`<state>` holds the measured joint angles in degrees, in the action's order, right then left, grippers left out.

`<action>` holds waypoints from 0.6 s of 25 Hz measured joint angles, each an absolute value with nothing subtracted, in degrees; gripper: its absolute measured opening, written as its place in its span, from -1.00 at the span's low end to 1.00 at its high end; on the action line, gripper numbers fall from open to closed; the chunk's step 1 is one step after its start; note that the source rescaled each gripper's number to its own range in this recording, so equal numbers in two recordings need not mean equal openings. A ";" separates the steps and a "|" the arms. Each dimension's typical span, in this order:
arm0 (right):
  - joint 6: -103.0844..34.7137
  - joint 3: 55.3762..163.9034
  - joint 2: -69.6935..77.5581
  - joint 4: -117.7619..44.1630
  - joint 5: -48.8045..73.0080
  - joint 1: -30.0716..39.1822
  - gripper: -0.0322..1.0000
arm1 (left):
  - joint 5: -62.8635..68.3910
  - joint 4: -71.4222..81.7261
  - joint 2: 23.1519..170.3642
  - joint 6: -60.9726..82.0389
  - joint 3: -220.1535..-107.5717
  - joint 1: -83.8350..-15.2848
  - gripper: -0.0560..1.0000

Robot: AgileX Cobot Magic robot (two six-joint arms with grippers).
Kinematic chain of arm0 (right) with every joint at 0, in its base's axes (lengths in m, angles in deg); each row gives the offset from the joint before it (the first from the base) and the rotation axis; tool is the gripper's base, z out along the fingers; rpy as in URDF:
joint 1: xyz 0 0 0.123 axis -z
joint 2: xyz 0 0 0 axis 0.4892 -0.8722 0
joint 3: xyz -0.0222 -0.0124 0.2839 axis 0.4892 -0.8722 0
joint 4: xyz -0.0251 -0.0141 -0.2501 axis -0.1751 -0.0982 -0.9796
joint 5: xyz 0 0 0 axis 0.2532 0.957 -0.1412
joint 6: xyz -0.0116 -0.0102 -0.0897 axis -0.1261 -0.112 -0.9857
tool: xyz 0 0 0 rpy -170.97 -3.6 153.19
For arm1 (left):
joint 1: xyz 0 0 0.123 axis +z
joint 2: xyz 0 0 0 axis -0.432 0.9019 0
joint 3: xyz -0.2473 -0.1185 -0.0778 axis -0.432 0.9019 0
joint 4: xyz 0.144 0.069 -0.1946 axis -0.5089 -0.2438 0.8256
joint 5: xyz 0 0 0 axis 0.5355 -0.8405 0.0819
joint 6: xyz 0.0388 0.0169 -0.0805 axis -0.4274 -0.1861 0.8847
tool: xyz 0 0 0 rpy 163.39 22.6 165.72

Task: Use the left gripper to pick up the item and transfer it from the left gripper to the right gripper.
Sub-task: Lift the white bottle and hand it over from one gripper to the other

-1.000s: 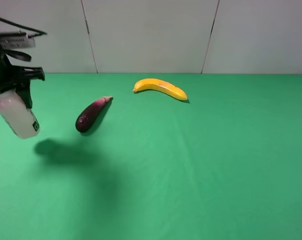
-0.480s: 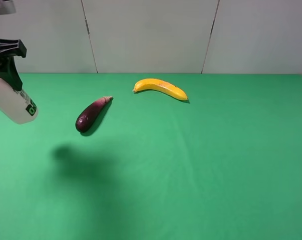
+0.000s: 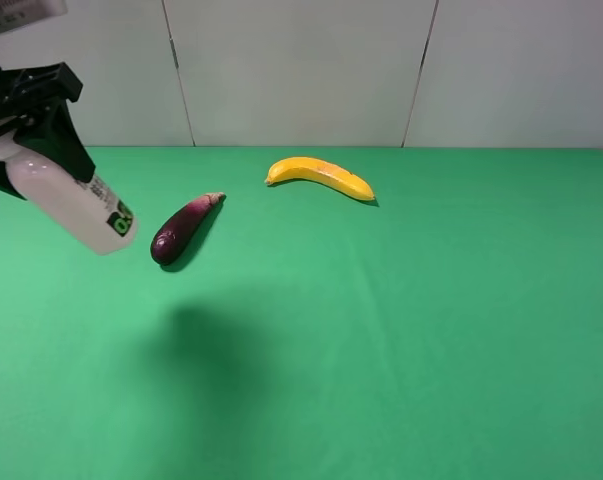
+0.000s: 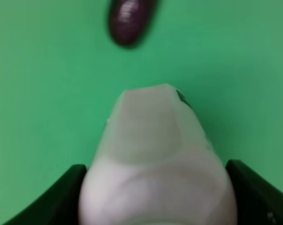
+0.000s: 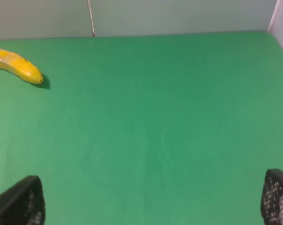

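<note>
My left gripper (image 3: pixel 26 150) is shut on the white plastic bottle (image 3: pixel 76 205) and holds it in the air at the far left of the exterior high view. The bottle tilts with its bottom end down and to the right, its dark and green label near that end. In the left wrist view the bottle (image 4: pixel 155 164) fills the space between the black fingers (image 4: pixel 61 197). The cap is hidden in the jaws. My right gripper (image 5: pixel 153 206) is open and empty; only its fingertips (image 5: pixel 19 204) show in the right wrist view. It does not show in the exterior high view.
A purple eggplant (image 3: pixel 184 228) lies on the green table (image 3: pixel 401 320) just right of the held bottle and shows in the left wrist view (image 4: pixel 129 18). A yellow banana (image 3: pixel 321 177) lies further back and shows in the right wrist view (image 5: pixel 17 65). A white wall closes the back.
My left gripper has carried the bottle up and then to the right, toward the eggplant, tilting its bottom end more to the right. Its shadow has moved right on the cloth.
</note>
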<state>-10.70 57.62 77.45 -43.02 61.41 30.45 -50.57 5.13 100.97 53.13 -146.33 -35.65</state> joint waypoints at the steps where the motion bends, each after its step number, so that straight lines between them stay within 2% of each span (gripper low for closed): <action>1: -10.70 57.62 77.45 -43.02 61.41 30.45 1.00 | -50.51 8.23 100.97 51.18 -146.33 -35.65 -0.89; 10: -10.70 57.62 77.45 -43.02 61.41 30.45 1.00 | -48.35 15.36 100.97 46.35 -146.33 -35.84 -0.89; 15: -10.70 57.62 77.45 -43.02 61.41 30.45 1.00 | -46.72 17.72 100.97 45.29 -146.33 -39.65 -0.89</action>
